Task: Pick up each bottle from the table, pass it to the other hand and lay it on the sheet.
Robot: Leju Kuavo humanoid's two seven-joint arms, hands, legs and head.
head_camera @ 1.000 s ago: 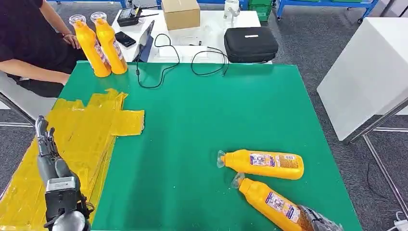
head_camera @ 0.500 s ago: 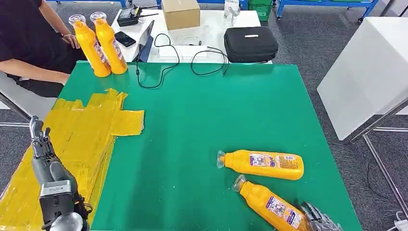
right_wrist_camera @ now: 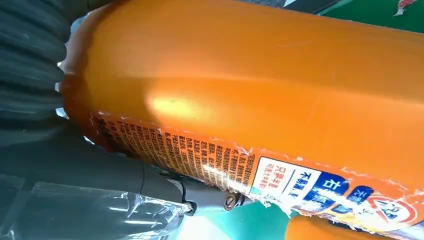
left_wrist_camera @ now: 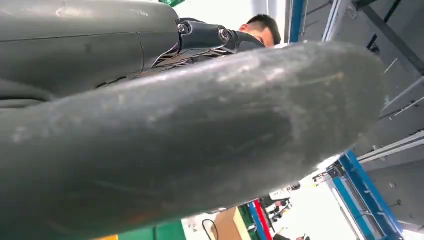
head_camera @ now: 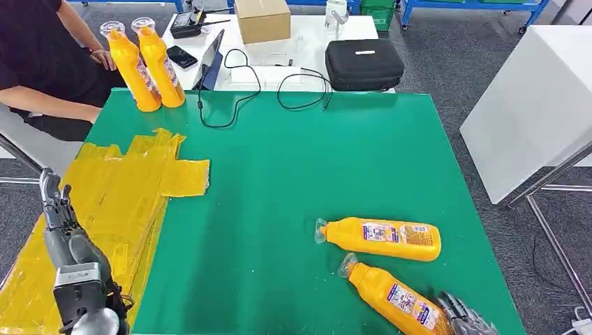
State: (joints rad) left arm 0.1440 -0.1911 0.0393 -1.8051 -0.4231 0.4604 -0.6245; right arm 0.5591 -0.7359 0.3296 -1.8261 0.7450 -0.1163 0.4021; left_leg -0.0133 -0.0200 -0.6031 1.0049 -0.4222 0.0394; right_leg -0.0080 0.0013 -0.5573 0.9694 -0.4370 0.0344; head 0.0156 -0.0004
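Observation:
Two orange bottles lie on the green table [head_camera: 293, 160] at the near right. My right hand [head_camera: 464, 322] grips the base of the nearer bottle [head_camera: 391, 296], whose cap points toward the table's middle. In the right wrist view this bottle [right_wrist_camera: 250, 90] lies against my palm, with dark fingers [right_wrist_camera: 100, 170] under it. The other lying bottle [head_camera: 380, 238] rests just beyond, untouched. My left hand [head_camera: 56, 213] is raised over the near left part of the yellow sheet [head_camera: 119, 188], fingers straight and holding nothing; its thick grey thumb [left_wrist_camera: 175, 135] looms large in the left wrist view.
Two more orange bottles [head_camera: 132, 66] [head_camera: 162, 66] stand upright at the table's far left corner. A person [head_camera: 42, 63] sits beside them. Beyond the far edge are a black case [head_camera: 364, 63], a cardboard box [head_camera: 262, 19] and looping cables [head_camera: 279, 87]. A white table [head_camera: 537, 91] stands right.
My left hand has drifted a little toward the left edge. The right hand has slid further down the nearer bottle's base, and that bottle has shifted slightly.

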